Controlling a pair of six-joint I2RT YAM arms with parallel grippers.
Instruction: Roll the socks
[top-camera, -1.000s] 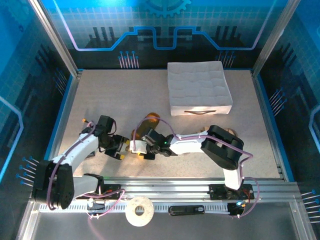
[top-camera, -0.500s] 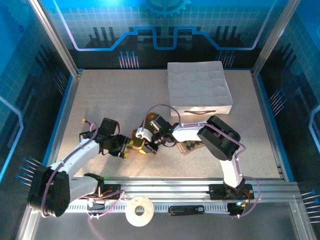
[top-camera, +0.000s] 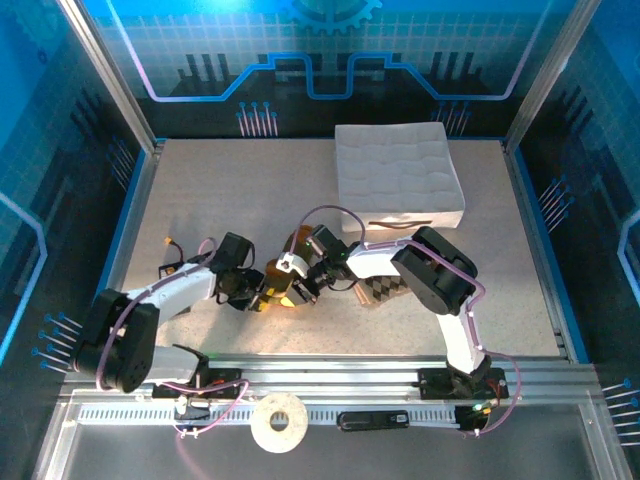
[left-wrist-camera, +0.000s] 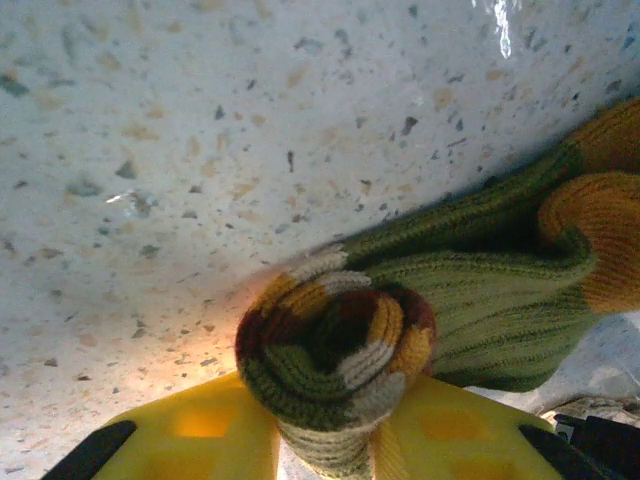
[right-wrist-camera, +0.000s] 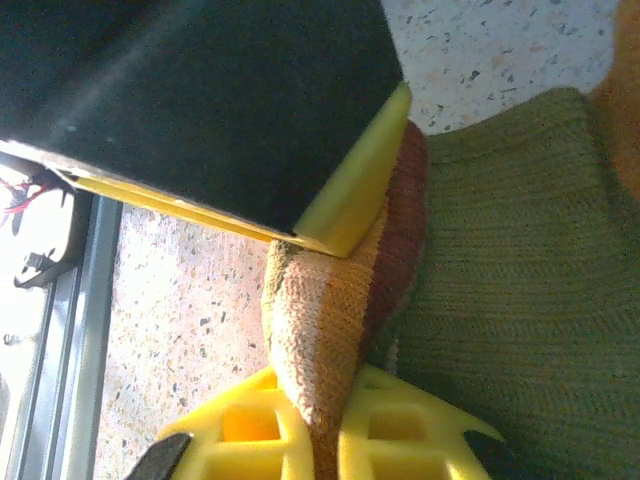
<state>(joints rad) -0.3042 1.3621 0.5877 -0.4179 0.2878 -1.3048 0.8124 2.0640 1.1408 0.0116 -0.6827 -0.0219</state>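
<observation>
Speckled counter (top-camera: 200, 190), lower centre: left fingers (top-camera: 258, 298) and right fingers (top-camera: 292, 291) both pinched rolled end of olive sock (left-wrist-camera: 480, 290); rest ran upper-right.

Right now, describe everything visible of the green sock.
The green sock is ribbed olive knit with orange patches and a striped end of beige, orange, red-brown and green. That end is coiled into a tight roll. The rest trails unrolled, folded over itself, on the speckled table near its front middle. The left gripper clamps the roll, and the right gripper pinches the striped end too.
</observation>
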